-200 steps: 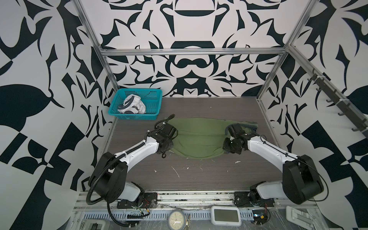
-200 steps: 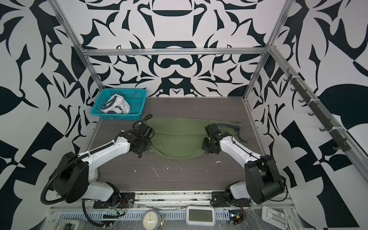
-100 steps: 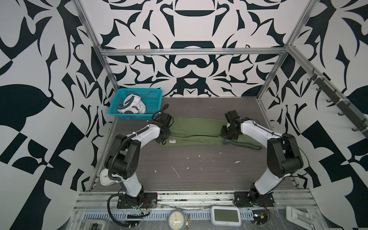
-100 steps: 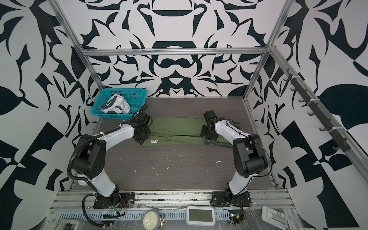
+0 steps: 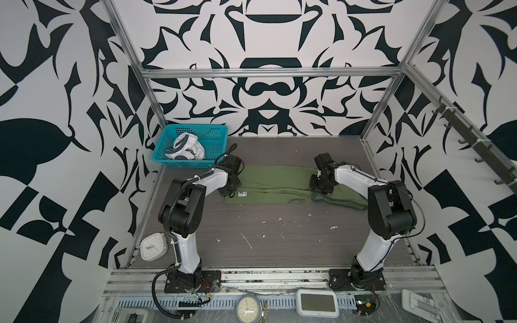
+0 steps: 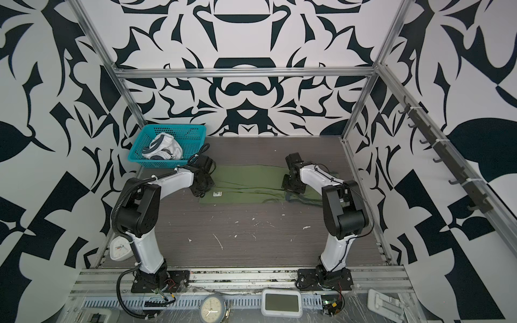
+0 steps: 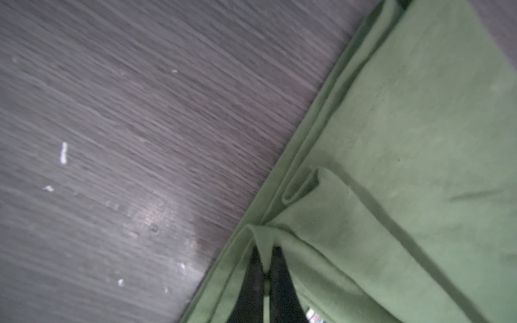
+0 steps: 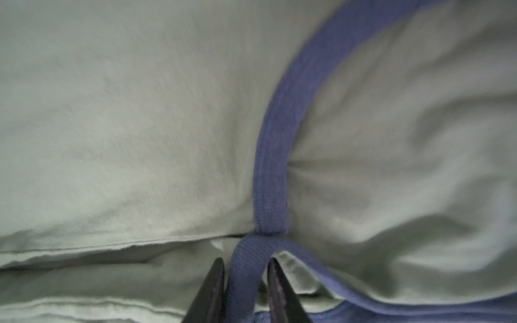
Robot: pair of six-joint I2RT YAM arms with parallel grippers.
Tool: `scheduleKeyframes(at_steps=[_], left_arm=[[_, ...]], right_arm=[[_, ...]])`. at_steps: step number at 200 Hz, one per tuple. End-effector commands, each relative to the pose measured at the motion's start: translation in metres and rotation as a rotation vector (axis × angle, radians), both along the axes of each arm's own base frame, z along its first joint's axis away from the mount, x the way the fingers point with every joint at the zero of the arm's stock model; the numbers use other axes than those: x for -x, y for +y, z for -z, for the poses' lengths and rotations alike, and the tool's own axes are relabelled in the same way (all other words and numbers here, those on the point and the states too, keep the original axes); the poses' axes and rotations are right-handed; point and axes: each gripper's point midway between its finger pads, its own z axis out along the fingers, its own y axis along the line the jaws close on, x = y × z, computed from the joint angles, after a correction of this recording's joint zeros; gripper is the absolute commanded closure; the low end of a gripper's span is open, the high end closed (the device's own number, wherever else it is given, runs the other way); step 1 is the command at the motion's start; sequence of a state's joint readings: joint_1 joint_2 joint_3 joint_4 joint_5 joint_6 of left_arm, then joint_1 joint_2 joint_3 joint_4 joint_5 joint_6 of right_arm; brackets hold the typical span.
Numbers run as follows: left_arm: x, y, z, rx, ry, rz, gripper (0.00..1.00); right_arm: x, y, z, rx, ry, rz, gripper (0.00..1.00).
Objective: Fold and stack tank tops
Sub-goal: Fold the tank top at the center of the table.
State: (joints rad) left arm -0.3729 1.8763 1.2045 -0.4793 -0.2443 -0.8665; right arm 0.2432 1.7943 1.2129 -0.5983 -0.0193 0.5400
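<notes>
The olive green tank top lies on the dark table as a long narrow folded strip, seen in both top views. My left gripper is at its left end; in the left wrist view it is shut on a pinched fold of the green cloth. My right gripper sits on the strap end. In the right wrist view it stands open, with the blue trim lying loosely between its fingers. The white tank top is crumpled in the basket.
The teal mesh basket stands at the back left corner, close behind my left wrist. A white clock leans at the table's front left edge. White flecks dot the bare wood nearer the front.
Both grippers carried the shirt's near edge toward the back, folding the wide spread cloth into a narrow strip. The right jaws have since parted; the left stays shut.
</notes>
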Motion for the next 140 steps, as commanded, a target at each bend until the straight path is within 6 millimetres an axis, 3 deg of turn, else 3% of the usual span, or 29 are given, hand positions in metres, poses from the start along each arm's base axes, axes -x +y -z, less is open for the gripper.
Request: scheduleKeyframes(at_steps=[1,39,70,93,122,140], left_arm=[[-0.011,0.011,-0.016,-0.021,-0.04,-0.022,0.91],[-0.011,0.011,-0.029,-0.02,-0.065,0.008,0.71],[0.002,0.013,-0.041,-0.013,-0.089,0.015,0.54],[0.013,0.001,-0.048,-0.004,-0.108,0.051,0.52],[0.021,-0.025,-0.042,0.014,-0.097,0.124,0.52],[0.02,-0.034,-0.031,0.027,-0.081,0.144,0.51]], right_arm=[[-0.012,-0.007,-0.031,0.037,-0.076,-0.02,0.65],[0.007,-0.008,-0.048,0.03,-0.103,-0.067,0.53],[0.029,0.008,-0.047,-0.08,-0.109,-0.109,0.48],[0.037,0.024,-0.034,-0.148,-0.085,-0.131,0.48],[0.028,0.029,-0.02,-0.15,-0.059,-0.129,0.52],[0.017,0.034,-0.017,-0.158,-0.054,-0.134,0.62]])
